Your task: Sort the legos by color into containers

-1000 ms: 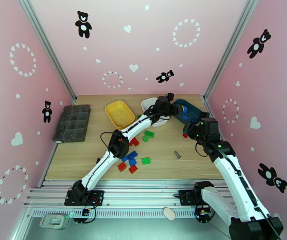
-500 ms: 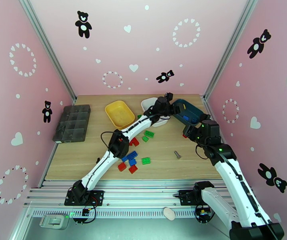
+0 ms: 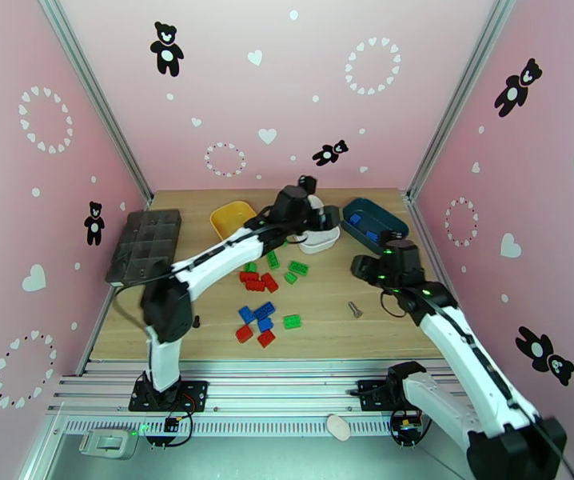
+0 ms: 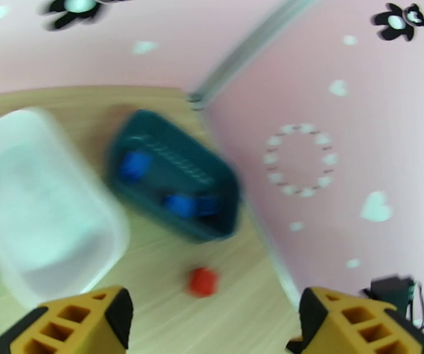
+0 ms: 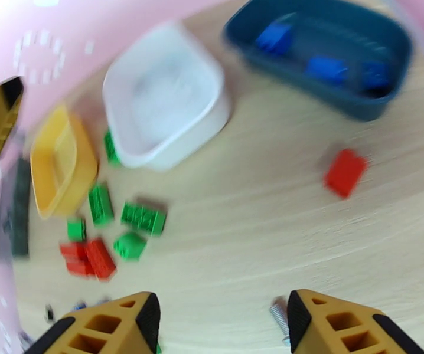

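Sensibly, the teal tub (image 5: 354, 101) holds three blue bricks (image 5: 327, 67), so it reads as the blue bin; the white tub (image 5: 165, 95) and yellow tub (image 3: 227, 219) look empty, with the other legos (image 3: 257, 282) loose on the table (image 3: 327, 330). The left gripper (image 4: 212, 320), spread wide and empty, reaches far over the white tub, while the right gripper (image 5: 224, 323), likewise wide and empty, hovers near a lone red brick (image 5: 345, 171)

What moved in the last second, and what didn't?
The left arm's tool pulled back from the dark teal plastic tub toward the white plastic tub, its elbow swinging left. The right arm's tool shifted slightly left. Both tools are open and empty. The tubs and the loose plastic bricks stayed put.
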Motion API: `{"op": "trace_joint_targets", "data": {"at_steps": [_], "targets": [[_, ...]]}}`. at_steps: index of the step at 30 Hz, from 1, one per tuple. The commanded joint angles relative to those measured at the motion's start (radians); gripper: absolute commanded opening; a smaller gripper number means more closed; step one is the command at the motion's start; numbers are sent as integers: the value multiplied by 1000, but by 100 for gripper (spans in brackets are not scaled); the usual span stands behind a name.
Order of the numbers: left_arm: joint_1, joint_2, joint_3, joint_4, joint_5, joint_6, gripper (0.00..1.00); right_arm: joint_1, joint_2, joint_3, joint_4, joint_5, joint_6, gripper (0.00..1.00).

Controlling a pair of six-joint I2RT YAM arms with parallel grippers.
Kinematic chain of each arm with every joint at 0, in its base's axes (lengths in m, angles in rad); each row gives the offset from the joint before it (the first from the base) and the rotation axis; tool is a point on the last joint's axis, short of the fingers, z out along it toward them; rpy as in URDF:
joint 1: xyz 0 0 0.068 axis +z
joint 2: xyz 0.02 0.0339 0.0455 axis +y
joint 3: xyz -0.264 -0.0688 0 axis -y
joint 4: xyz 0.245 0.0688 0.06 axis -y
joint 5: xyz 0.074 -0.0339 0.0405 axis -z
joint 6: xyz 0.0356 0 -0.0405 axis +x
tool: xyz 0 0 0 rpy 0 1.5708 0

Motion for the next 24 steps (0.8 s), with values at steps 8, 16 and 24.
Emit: {"op": "trace_joint_targets", "data": {"at_steps": [8, 16, 24], "targets": [[120, -335, -589, -164, -177, -22, 80, 444, 455, 200, 40, 136, -52, 63], [378, -611, -850, -150, -71, -69, 89, 676, 842, 570, -39, 131, -134, 58], [632, -687, -1011, -4, 161, -155, 98, 751, 1060, 804, -151, 108, -173, 59]]}}
